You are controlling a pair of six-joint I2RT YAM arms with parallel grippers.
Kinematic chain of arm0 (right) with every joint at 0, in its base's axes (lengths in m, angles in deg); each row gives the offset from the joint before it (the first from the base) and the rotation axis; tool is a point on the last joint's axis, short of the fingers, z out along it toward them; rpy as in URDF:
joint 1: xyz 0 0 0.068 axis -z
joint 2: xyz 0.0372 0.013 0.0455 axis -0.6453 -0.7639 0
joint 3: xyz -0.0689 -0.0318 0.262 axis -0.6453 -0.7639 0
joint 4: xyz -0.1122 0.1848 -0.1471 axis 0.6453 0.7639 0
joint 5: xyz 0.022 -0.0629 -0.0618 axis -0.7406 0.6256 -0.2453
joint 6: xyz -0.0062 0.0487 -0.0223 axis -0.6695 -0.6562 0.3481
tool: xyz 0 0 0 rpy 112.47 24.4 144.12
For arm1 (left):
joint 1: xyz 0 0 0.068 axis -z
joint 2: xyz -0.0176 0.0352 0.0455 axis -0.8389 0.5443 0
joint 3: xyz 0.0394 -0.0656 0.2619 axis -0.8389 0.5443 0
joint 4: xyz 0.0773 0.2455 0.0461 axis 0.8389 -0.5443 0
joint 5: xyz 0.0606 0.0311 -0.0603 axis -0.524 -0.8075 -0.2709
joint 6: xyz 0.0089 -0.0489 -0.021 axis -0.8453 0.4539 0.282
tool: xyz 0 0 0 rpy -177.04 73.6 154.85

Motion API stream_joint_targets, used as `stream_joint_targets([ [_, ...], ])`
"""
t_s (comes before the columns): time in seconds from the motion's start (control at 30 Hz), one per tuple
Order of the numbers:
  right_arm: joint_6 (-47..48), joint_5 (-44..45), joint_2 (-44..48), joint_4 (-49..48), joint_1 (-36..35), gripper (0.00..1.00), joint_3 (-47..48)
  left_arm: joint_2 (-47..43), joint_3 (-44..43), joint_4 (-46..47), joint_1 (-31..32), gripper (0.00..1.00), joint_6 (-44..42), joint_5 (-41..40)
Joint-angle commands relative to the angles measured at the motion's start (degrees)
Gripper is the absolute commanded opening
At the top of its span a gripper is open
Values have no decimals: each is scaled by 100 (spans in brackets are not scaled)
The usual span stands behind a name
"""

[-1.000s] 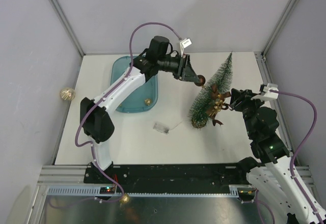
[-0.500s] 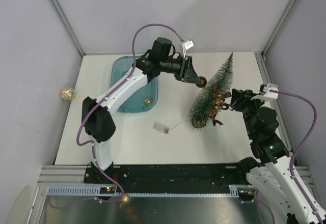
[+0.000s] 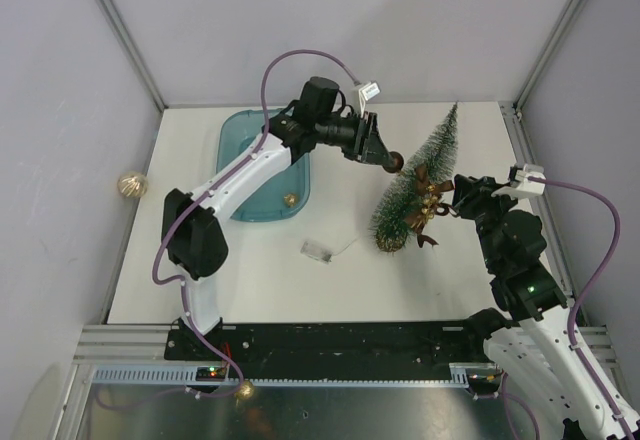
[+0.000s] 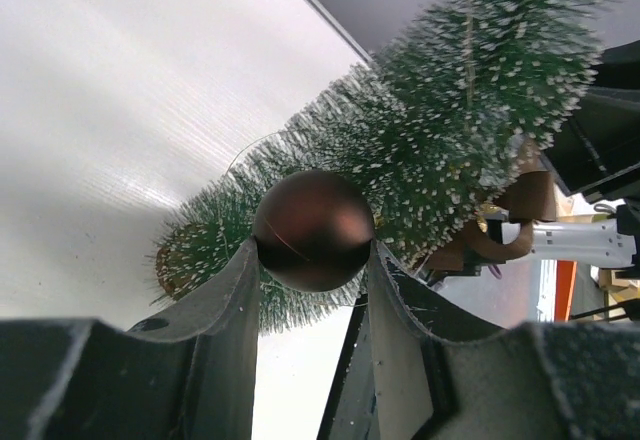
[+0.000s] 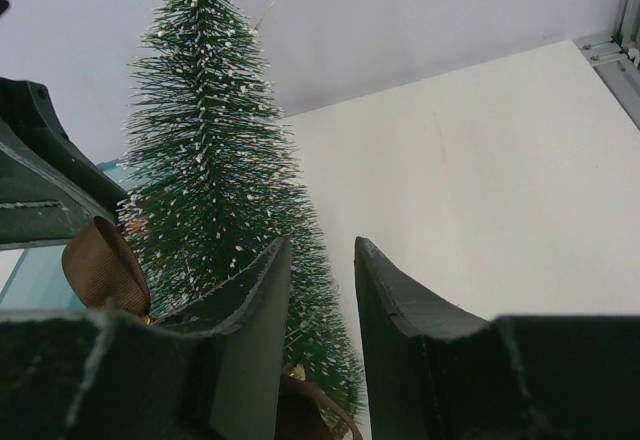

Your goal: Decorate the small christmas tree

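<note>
Left fingers (image 4: pixel 225 295) gripped brown ball (image 4: pixel 313 228), just left of tree (image 3: pixel 432 148). Tree stood right of centre on surface (image 3: pixel 260 280), bow (image 3: pixel 428 200) on it. Right fingers (image 5: pixel 255 300) narrowly parted beside tree; couldn't tell if holding anything. My judgement: ease ball into bristles, release only once lodged.

small christmas tree (image 3: pixel 432 145): slim bottle-brush cone, dark green with frosted white tips, round brown base. Stands upright on right half of desk (image 3: pixel 260 280). Brown ribbon bow (image 3: pixel 428 198) on its lower part.
</note>
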Motion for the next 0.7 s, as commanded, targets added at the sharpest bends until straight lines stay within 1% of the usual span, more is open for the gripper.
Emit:
stream_joint_targets([
  [0.0,26,-33,39,-274,17,37,-27,-123,182,111,16,23,9,-80],
  [0.47,44,-43,40,-294,34,36,-35,-349,422,113,-23,23,129,272],
  [0.67,22,-49,48,-280,35,35,-35,-374,271,110,-133,23,189,275],
])
